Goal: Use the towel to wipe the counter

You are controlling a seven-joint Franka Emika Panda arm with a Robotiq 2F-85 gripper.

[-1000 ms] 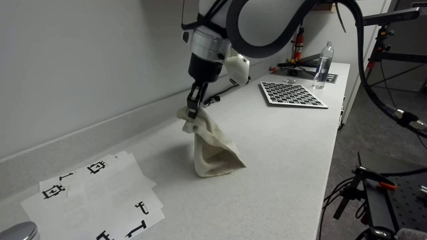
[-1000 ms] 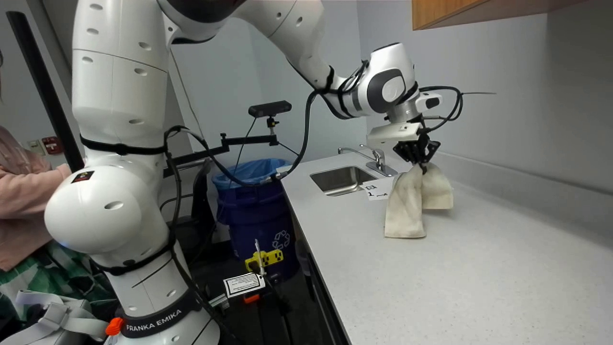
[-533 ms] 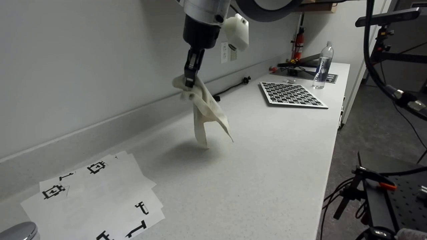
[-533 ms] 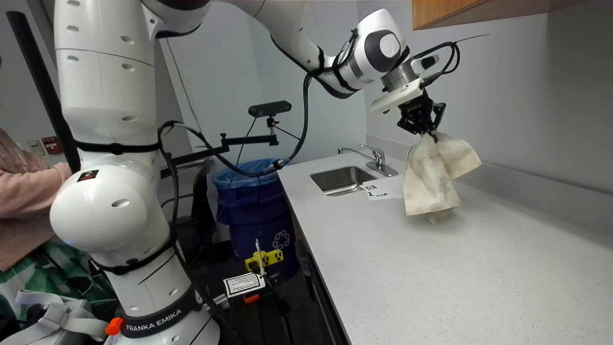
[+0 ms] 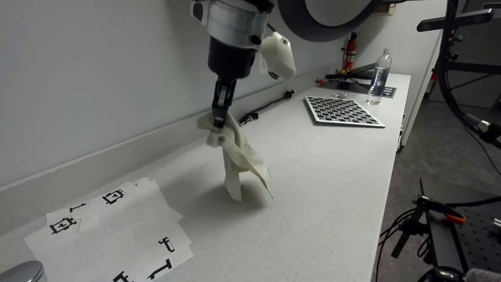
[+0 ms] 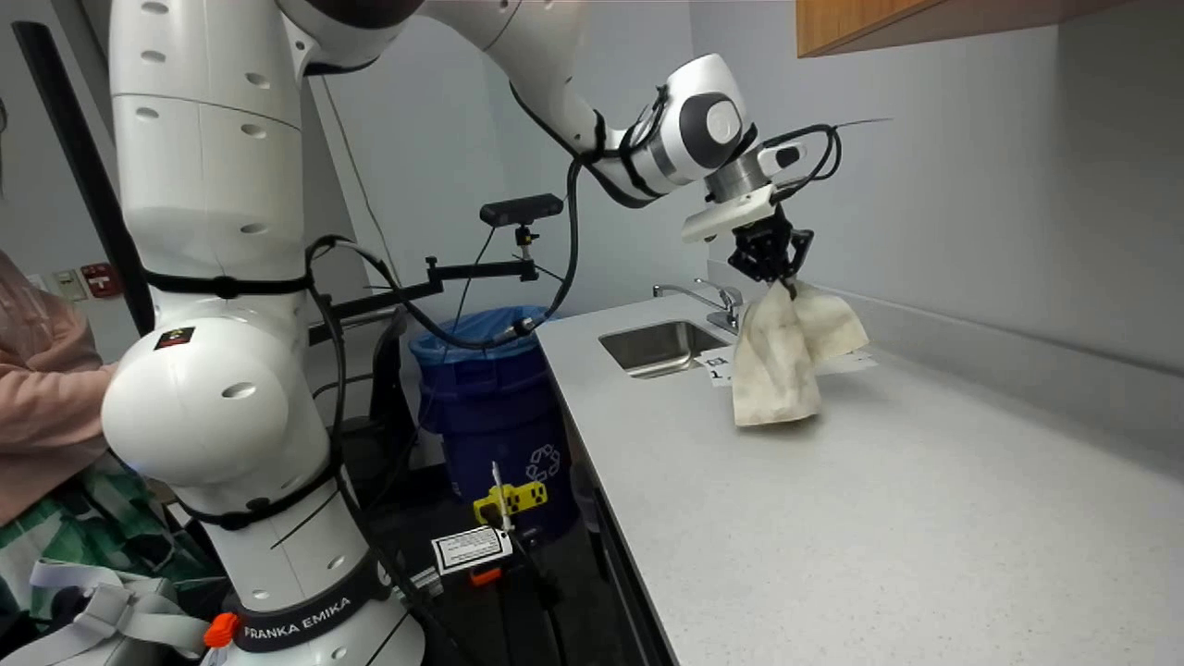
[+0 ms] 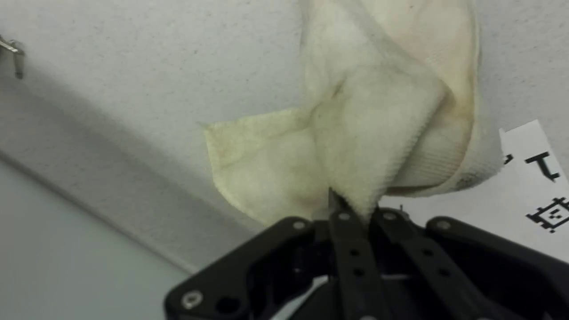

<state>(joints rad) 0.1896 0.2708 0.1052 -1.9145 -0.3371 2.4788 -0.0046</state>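
The Robotiq gripper [image 5: 219,123] has its 2 jaws pressed almost together, pinching a thin fold of the cream towel [image 7: 382,115] near its top. The rest hangs wrinkled over the white counter [image 5: 313,176], between the backsplash [image 5: 117,161] and the front edge; whether its lowest corner touches, I cannot tell. White printed sheets [image 5: 129,231] lie near the backsplash, and a plastic bottle [image 5: 378,78] stands upright toward the front edge.
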